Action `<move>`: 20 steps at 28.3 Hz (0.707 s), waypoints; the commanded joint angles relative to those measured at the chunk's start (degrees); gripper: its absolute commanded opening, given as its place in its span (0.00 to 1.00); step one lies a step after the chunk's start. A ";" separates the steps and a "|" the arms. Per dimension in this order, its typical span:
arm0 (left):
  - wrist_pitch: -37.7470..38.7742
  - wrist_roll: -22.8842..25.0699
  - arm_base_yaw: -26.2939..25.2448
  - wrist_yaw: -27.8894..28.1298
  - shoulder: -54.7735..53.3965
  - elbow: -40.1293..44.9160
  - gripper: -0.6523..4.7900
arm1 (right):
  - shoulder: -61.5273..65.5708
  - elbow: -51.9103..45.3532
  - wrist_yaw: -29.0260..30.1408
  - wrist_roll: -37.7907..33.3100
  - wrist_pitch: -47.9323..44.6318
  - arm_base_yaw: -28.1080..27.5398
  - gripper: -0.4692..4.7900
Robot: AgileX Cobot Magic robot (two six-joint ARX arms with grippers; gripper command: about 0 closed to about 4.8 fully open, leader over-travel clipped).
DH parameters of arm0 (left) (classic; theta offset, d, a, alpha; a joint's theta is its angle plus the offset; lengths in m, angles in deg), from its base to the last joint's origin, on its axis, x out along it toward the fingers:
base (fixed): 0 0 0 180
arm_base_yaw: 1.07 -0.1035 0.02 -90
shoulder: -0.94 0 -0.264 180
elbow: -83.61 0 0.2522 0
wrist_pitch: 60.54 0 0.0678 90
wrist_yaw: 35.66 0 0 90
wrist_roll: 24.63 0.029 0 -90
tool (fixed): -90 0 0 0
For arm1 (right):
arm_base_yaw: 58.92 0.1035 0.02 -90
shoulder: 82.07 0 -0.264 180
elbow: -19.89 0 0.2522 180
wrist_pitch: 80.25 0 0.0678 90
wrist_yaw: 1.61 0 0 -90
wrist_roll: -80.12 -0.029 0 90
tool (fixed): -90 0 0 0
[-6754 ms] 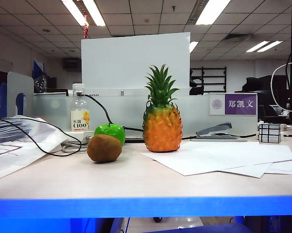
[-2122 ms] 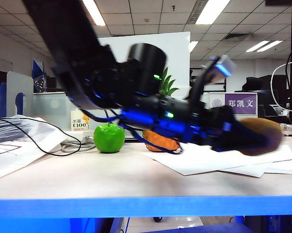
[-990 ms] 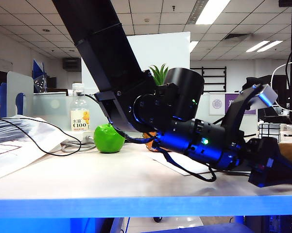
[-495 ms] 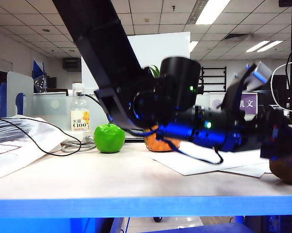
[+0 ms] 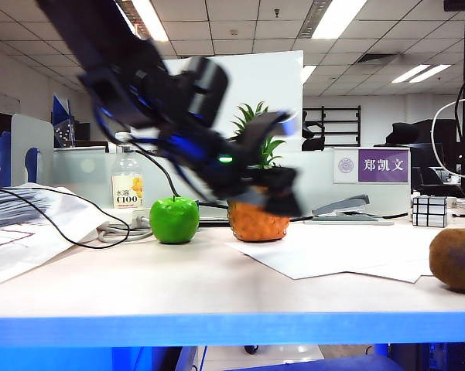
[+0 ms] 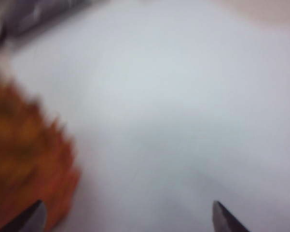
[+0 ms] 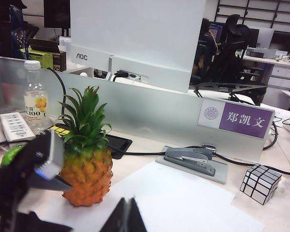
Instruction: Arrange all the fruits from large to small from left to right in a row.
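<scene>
The pineapple (image 5: 257,220) stands upright on the pale desk (image 5: 178,286), its green crown pointing up. The apple (image 5: 174,219) sits left of it; the kiwi (image 5: 455,259) lies far right, well apart. White paper sheets (image 5: 348,251) cover the office desktop. The left gripper (image 5: 282,202), blurred, hangs wide open and empty before the pineapple. The right gripper (image 7: 125,217) looks closed, probably empty.

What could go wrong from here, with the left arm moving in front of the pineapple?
The open left gripper, motion-blurred, passes close by the upright pineapple and could topple it. The kiwi sits near the table's front right corner and might roll off. The right gripper looks shut and hangs back.
</scene>
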 commanded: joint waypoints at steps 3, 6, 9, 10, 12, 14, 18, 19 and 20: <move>6.78 1.44 -4.85 -2.51 2.27 0.31 1.00 | -0.11 0.22 -0.07 -0.09 -0.76 0.04 0.09; 8.68 2.19 -5.18 -2.51 3.48 0.48 1.00 | -0.09 0.20 -0.07 -0.09 -0.79 0.04 0.09; 8.57 2.08 -5.16 -2.49 4.68 0.46 1.00 | -0.07 0.20 -0.07 -0.09 -0.81 0.04 0.09; 8.81 2.12 -5.16 -2.38 5.38 0.46 1.00 | -0.07 0.20 -0.04 -0.09 -0.76 0.04 0.09; 10.67 3.78 -5.16 -0.17 7.08 0.46 1.00 | -0.07 0.20 -0.04 -0.11 -0.76 0.04 0.09; 12.94 7.06 -5.16 3.52 8.68 0.46 1.00 | -0.07 0.20 -0.04 -0.11 -0.83 0.04 0.09; 15.76 13.73 -5.46 11.41 10.67 0.46 1.00 | -0.09 0.20 -0.02 -0.11 -0.85 0.04 0.09; 15.80 14.71 -6.54 13.03 10.73 0.46 1.00 | -0.09 0.20 -0.02 -0.11 -0.85 0.04 0.09; 15.82 14.88 -7.13 13.18 10.73 0.46 1.00 | -0.09 0.20 -0.02 -0.11 -0.85 0.04 0.09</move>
